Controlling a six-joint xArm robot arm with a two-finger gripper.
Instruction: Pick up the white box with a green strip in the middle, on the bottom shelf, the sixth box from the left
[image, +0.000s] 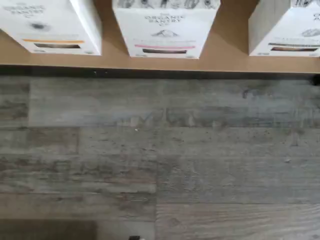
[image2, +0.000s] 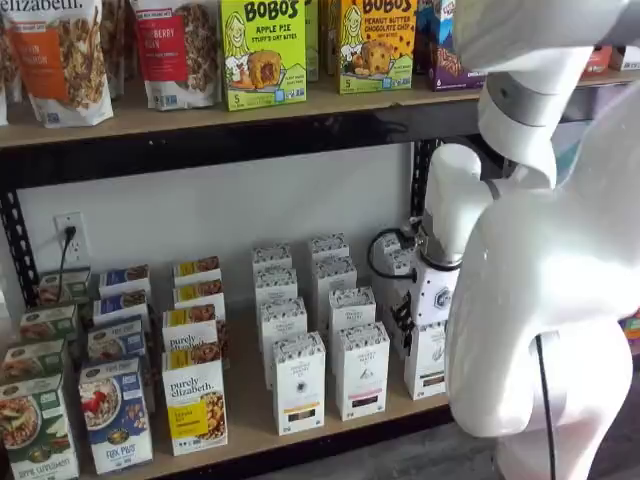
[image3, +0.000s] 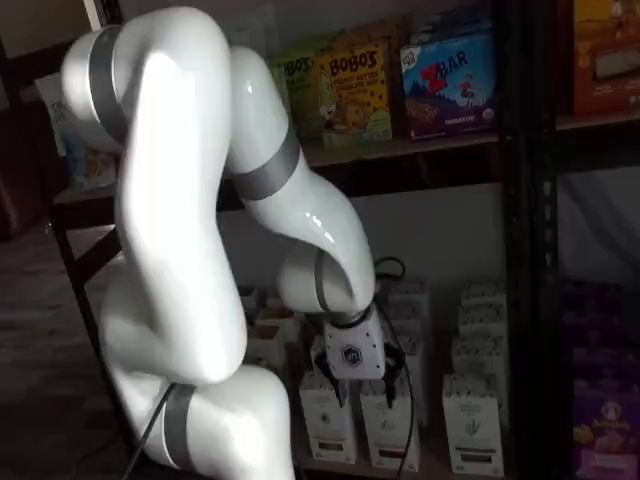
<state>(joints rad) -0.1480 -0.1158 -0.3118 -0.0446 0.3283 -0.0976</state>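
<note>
Hanging low before the bottom shelf, the gripper stands wide apart and empty; the white box stands upright on that board behind it and off to the right, long axis vertical

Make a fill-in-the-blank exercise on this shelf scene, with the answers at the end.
1. Of the rack's shelves, the white box stands on the ___ one.
2. The pincer hangs before the white cartons with its jaws ___.
3. The green Bobo's box on the upper shelf reads apple ___.

Missing words: bottom; open; pie.
</note>
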